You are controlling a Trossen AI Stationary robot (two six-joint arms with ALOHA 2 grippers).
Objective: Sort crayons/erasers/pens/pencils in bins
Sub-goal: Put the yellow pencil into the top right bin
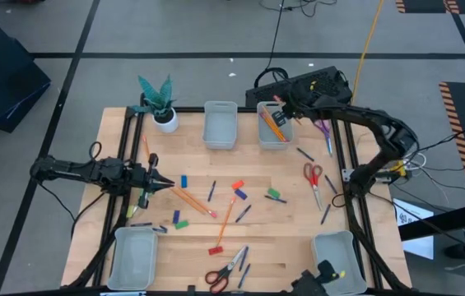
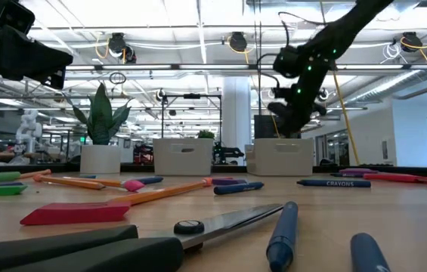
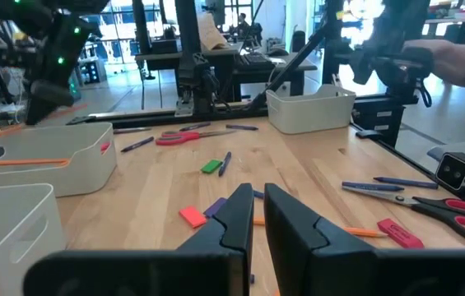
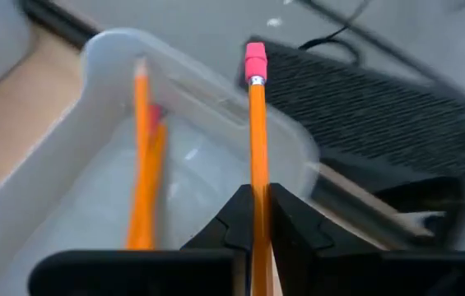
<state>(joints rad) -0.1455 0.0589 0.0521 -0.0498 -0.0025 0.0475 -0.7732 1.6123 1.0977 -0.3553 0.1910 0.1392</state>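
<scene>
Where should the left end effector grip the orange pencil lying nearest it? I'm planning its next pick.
Judging from the high view, grip the orange pencil near mid-shaft, coming straight down with the fingers closing across its width. It lies flat and diagonal on the table, so the wrist must turn to suit. The left end effector hovers beside its upper end; the pink-tipped end lies near another pencil.

An orange pencil with a pink eraser end sits slanted, clamped in the right gripper above a far bin holding two more. Pencils, pens, erasers and crayons lie scattered mid-table.
</scene>
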